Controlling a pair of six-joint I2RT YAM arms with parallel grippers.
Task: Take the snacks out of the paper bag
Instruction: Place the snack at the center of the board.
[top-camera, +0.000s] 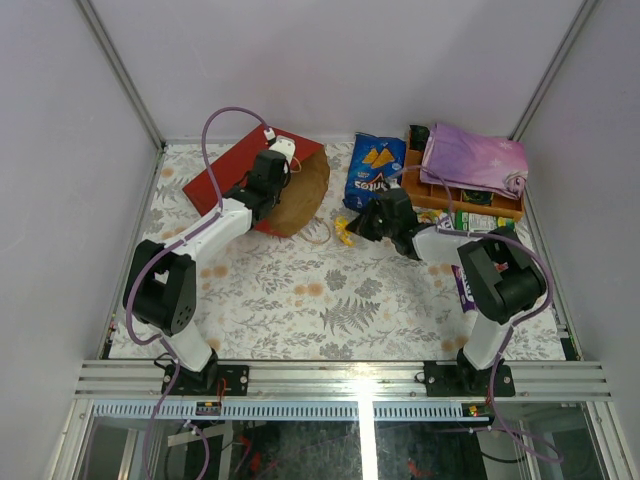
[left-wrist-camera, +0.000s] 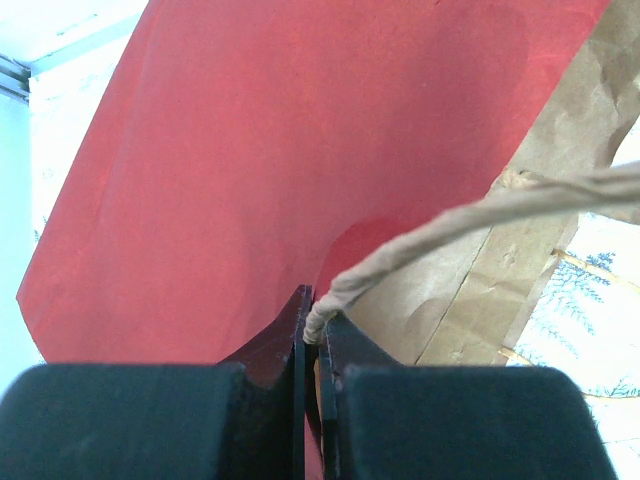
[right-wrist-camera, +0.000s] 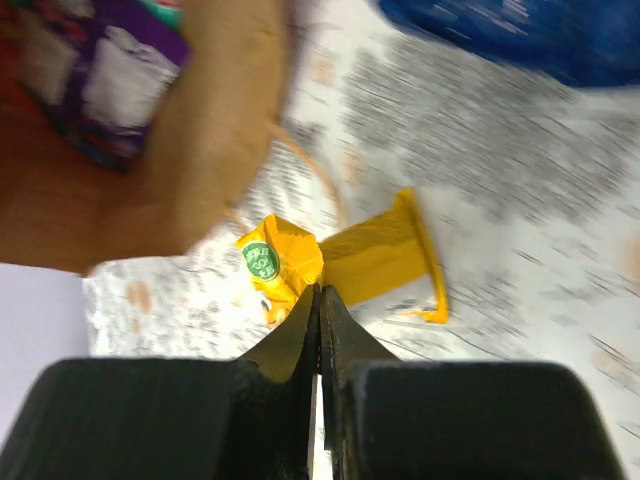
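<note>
Black fingers of the left end effector (left-wrist-camera: 315, 303) are pressed fully together on the thin string handle (left-wrist-camera: 480, 210) of the paper bag (left-wrist-camera: 250, 150), which lies on its side on the worktop (top-camera: 330, 300), mouth toward the right arm. That string could slip free or tear loose if pulled hard, letting the mouth sag shut over the purple packet (right-wrist-camera: 110, 70) inside. The right end effector (right-wrist-camera: 320, 292) is closed too, apparently nipping only an edge of the small yellow pack (right-wrist-camera: 370, 255) just outside the mouth. So slight a hold may let go in a fast swing, and the bag's other loose handle loop nearby might snag. The blue Doritos bag (top-camera: 372, 170) already lies out.
</note>
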